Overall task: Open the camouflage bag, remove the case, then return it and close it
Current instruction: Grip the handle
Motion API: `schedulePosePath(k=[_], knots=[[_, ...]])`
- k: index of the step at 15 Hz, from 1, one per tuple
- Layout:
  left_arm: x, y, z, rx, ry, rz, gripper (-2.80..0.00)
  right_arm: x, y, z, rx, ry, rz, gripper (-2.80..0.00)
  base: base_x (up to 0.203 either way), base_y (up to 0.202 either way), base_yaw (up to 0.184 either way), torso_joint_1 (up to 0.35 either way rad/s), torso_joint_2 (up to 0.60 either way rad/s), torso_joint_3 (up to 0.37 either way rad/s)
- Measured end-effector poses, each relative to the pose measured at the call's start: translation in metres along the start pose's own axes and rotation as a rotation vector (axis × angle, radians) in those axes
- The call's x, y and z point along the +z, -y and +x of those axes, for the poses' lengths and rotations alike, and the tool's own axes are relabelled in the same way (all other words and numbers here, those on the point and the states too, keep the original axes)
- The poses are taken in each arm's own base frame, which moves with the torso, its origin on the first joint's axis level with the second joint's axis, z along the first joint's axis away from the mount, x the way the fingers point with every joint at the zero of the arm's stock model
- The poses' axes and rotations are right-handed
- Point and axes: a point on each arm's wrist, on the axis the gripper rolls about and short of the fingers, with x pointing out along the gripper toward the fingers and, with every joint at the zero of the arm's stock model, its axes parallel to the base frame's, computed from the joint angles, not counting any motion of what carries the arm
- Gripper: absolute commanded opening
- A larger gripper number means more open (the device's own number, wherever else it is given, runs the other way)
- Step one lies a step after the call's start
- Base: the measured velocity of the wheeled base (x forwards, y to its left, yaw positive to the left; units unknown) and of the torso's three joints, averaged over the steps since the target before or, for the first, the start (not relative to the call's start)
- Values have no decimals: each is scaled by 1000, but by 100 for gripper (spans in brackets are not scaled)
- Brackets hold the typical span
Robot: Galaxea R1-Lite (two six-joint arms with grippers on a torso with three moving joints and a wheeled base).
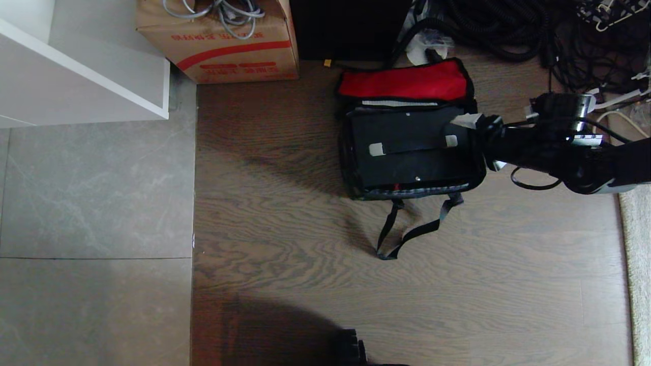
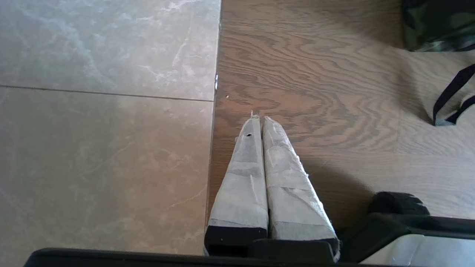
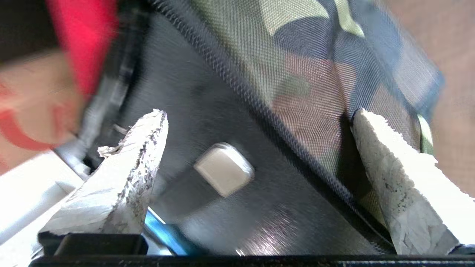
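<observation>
Right wrist view, right gripper (image 3: 256,122) jaws wide, empty

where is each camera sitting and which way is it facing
Head: high up, looking down at the floor, the open camouflage bag and the case; right arm reaches in.
Left wrist: parked low over the floor seam; shut left tool.
Right wrist: close over the bag's edge; open right tool.
All three show the bag.

Floor's split: grey marble-look tile (image 1: 91,203) on the left, brown wood-grain planks (image 1: 285,239) on the right. White cabinet (image 1: 86,66) in the corner, pale rug edge (image 1: 638,264) far right, soft daylight.
</observation>
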Motion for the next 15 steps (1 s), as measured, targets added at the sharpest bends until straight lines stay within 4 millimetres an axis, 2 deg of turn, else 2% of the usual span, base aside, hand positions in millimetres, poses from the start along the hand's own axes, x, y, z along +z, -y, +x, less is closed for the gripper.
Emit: schedulePosePath(k=[2,5,7,11,15], knots=[[0,0,0,1,0,0,-280,-15,-1,2,-22,-60,67,0,0,0,0,0,0,0],[0,0,0,2,0,0,-280,-31,-13,2,-26,-108,228,0,0,0,0,0,0,0],[0,0,0,1,0,0,-280,-40,-19,0,-22,-138,238,0,0,0,0,0,0,0],[0,0,0,0,0,0,-280,-35,-23,-9,-6,-122,181,0,0,0,0,0,0,0],[0,0,0,1,0,0,-280,-27,-2,-35,-61,-105,37,0,0,0,0,0,0,0]])
